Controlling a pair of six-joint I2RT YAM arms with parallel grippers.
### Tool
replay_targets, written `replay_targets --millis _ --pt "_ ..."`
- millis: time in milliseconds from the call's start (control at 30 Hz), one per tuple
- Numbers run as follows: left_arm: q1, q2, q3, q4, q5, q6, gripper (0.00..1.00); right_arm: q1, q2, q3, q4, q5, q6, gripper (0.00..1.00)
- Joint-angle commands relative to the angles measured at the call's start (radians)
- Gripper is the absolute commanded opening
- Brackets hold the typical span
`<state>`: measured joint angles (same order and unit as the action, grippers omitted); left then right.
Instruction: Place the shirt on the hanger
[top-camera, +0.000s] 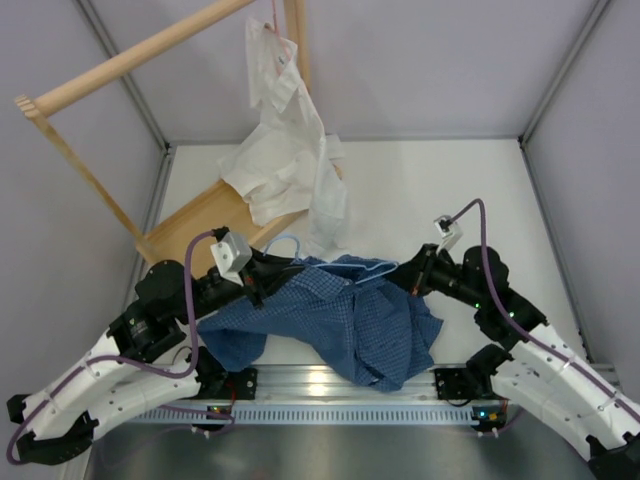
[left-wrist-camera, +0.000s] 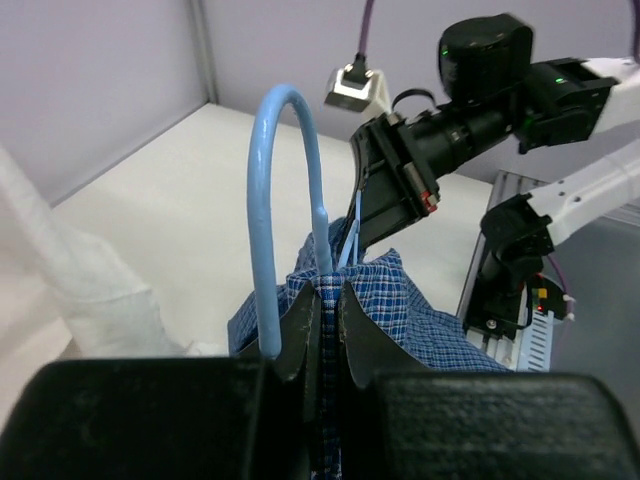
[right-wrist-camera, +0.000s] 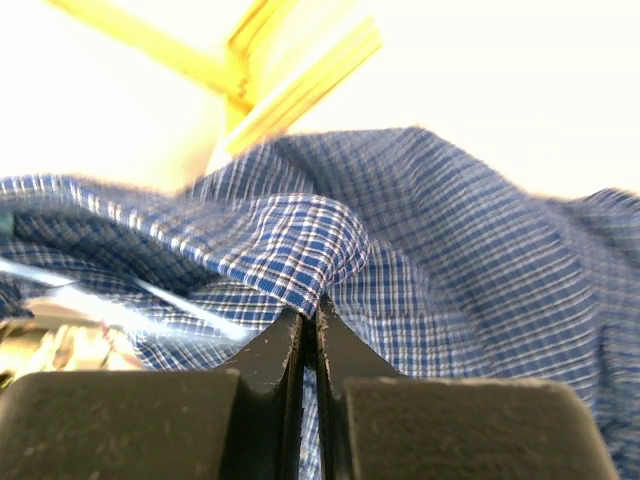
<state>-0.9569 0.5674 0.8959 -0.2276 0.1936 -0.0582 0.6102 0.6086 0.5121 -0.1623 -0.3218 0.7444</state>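
Note:
The dark blue checked shirt (top-camera: 340, 320) hangs bunched between my two grippers, above the table's near edge. The light-blue wire hanger (top-camera: 285, 241) is only partly inside it, with its hook sticking out near the collar. In the left wrist view the hook (left-wrist-camera: 262, 200) stands up just past my left gripper (left-wrist-camera: 329, 290), which is shut on a fold of the shirt (left-wrist-camera: 420, 310) at the hanger's neck. My right gripper (right-wrist-camera: 309, 315) is shut on another fold of the shirt (right-wrist-camera: 450, 230). A blurred length of hanger wire (right-wrist-camera: 190, 310) shows to its left. From above, the left gripper (top-camera: 262, 285) and right gripper (top-camera: 405, 280) hold opposite sides.
A white shirt (top-camera: 285, 150) hangs from a pinkish hanger (top-camera: 272, 15) on a wooden rack (top-camera: 190, 230) at the back left, its tail piled on the table behind the blue shirt. A metal rail (top-camera: 330, 385) runs along the near edge. Grey walls close in on both sides.

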Motion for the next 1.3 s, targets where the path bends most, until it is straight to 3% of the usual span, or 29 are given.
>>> replay_targets --millis 0,167,400,700,833,1000,1133,1267 --pt "0.000 -0.008 0.021 -0.015 -0.159 -0.038 0.00 -0.056 0.049 0.097 -0.082 0.082 -0.086 0.00" --pt "0.000 -0.040 0.018 -0.068 -0.264 -0.061 0.00 -0.108 0.121 0.184 -0.109 0.115 -0.140 0.00" --pt "0.000 -0.043 0.034 -0.111 -0.309 -0.049 0.00 -0.132 0.224 0.319 -0.112 0.102 -0.192 0.00" --pt "0.000 0.100 0.116 -0.118 -0.514 -0.176 0.00 -0.132 0.185 0.391 -0.103 -0.109 -0.228 0.00" --pt "0.000 0.201 0.175 -0.075 -0.507 -0.227 0.00 -0.132 0.140 0.425 -0.101 -0.175 -0.234 0.00" --pt "0.000 0.261 0.189 0.091 -0.476 -0.293 0.00 -0.130 0.125 0.476 -0.131 -0.227 -0.234 0.00" --pt "0.000 0.293 0.173 0.279 -0.384 -0.307 0.00 -0.119 0.100 0.424 -0.047 -0.374 -0.163 0.00" --pt "0.000 0.313 0.175 0.448 -0.347 -0.285 0.00 -0.046 0.046 0.334 -0.031 -0.336 -0.163 0.00"
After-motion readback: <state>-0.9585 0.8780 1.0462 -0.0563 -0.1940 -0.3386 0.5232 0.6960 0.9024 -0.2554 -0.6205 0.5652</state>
